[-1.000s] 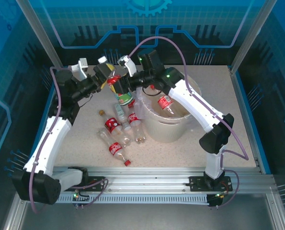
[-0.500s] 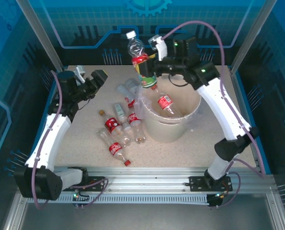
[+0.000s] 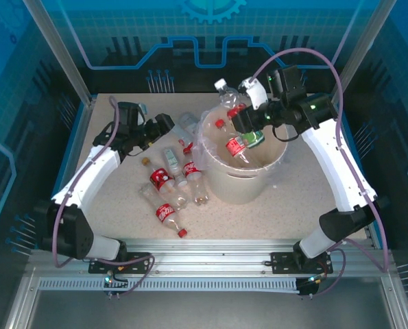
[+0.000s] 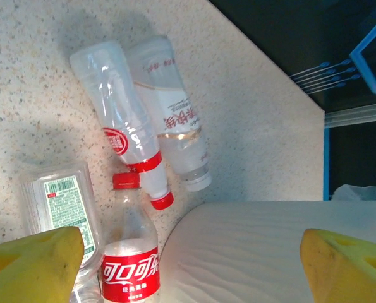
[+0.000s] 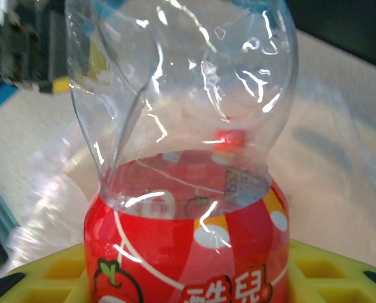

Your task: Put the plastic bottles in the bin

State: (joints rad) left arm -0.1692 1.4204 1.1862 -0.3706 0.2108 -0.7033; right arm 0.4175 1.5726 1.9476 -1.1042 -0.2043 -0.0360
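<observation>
My right gripper (image 3: 248, 115) (image 5: 188, 281) is shut on a clear plastic bottle (image 3: 232, 103) (image 5: 184, 208) with a red fruit label and a white cap, tilted over the bin. The bin (image 3: 248, 188) (image 4: 257, 252) is a cream bucket with a clear liner. A red-labelled bottle (image 3: 236, 146) lies inside it. My left gripper (image 3: 164, 123) (image 4: 188, 268) hangs open to the left of the bin, nothing between its yellow fingers (image 4: 33, 265). Below it lie a cola bottle (image 4: 129, 268), a small red-labelled bottle (image 4: 127, 142), a clear white-labelled bottle (image 4: 175, 123) and a flattened bottle (image 4: 61, 202).
More plastic bottles lie left of the bin: two red-labelled ones (image 3: 160, 179) (image 3: 166, 212) and a clear one (image 3: 183, 123). The table's blue edge rails (image 3: 354, 157) and the frame posts bound the space. Bare tabletop (image 3: 306, 205) lies right of the bin.
The right arm swung the held bottle rightward, from beyond the bin's left rim to over its mouth. The left gripper moved down, toward the bottles beside the bin.
</observation>
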